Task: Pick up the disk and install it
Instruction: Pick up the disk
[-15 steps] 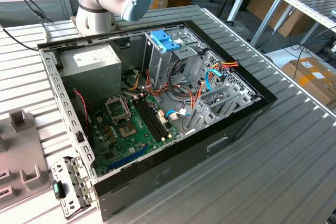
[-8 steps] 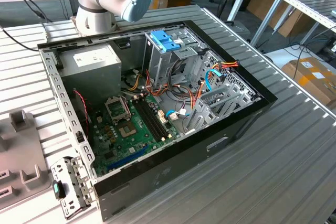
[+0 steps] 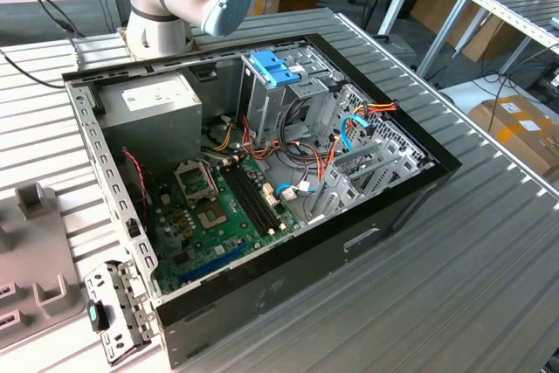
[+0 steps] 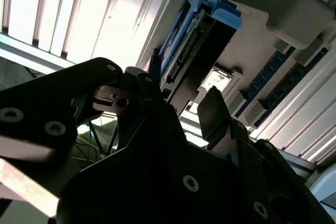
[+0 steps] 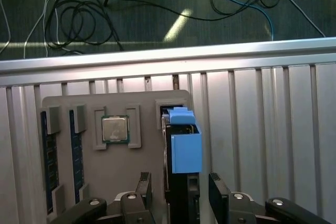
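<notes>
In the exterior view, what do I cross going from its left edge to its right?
Grey moulded parts tray → silver metal power supply box → blue plastic bracket → brown cardboard box.

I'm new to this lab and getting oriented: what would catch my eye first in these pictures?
The open computer case lies on the ribbed table in the exterior view, green motherboard exposed. In the first wrist view, the disk stands upright in a grey holder tray with the open gripper straddling it.
</notes>
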You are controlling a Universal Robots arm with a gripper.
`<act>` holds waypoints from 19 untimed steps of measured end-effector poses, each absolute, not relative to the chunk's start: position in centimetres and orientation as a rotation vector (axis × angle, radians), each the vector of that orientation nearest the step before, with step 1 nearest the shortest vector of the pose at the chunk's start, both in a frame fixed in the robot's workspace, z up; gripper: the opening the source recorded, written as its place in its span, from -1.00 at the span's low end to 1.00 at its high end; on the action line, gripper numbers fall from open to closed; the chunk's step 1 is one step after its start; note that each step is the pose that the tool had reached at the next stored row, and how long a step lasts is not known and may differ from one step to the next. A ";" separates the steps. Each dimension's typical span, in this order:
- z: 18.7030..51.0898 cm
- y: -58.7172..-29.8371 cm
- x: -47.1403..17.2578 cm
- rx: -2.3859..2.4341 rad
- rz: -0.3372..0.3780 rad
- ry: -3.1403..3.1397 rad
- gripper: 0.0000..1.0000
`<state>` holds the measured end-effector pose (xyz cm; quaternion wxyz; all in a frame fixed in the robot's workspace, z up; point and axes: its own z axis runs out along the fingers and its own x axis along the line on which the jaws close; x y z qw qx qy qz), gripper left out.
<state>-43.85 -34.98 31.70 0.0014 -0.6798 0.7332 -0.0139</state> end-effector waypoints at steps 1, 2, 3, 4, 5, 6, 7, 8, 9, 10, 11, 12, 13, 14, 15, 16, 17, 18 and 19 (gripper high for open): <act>31.6 -35.0 -43.9 -2.134 -0.044 2.301 0.11; 31.5 -34.9 -43.9 -2.135 -0.044 2.301 0.11; 31.4 -34.9 -43.9 -2.135 -0.044 2.301 0.11; 31.3 -34.8 -43.9 -2.135 -0.044 2.301 0.11; 31.2 -34.7 -43.9 -2.135 -0.044 2.300 0.11; 31.1 -34.7 -43.9 -2.135 -0.044 2.300 0.11; 31.0 -34.7 -43.8 -2.136 -0.044 2.299 0.11; 30.9 -34.7 -43.8 -2.136 -0.044 2.299 0.11; 30.8 -34.6 -43.8 -2.136 -0.044 2.299 0.11; 30.7 -34.6 -43.8 -2.137 -0.044 2.299 0.11; 30.7 -34.6 -43.8 -2.137 -0.044 2.299 0.11; 30.7 -34.6 -43.9 -2.137 -0.044 2.299 0.11; 30.7 -34.6 -43.9 -2.137 -0.044 2.299 0.11; 30.7 -34.6 -43.9 -2.137 -0.044 2.299 0.11; 30.6 -34.6 -43.9 -2.137 -0.044 2.299 0.11; 30.6 -34.6 -43.9 -2.137 -0.044 2.299 0.11; 30.6 -34.6 -43.8 -2.137 -0.044 2.299 0.11; 30.6 -34.6 -43.9 -2.137 -0.044 2.299 0.11; 30.5 -34.6 -43.8 -2.137 -0.044 2.299 0.11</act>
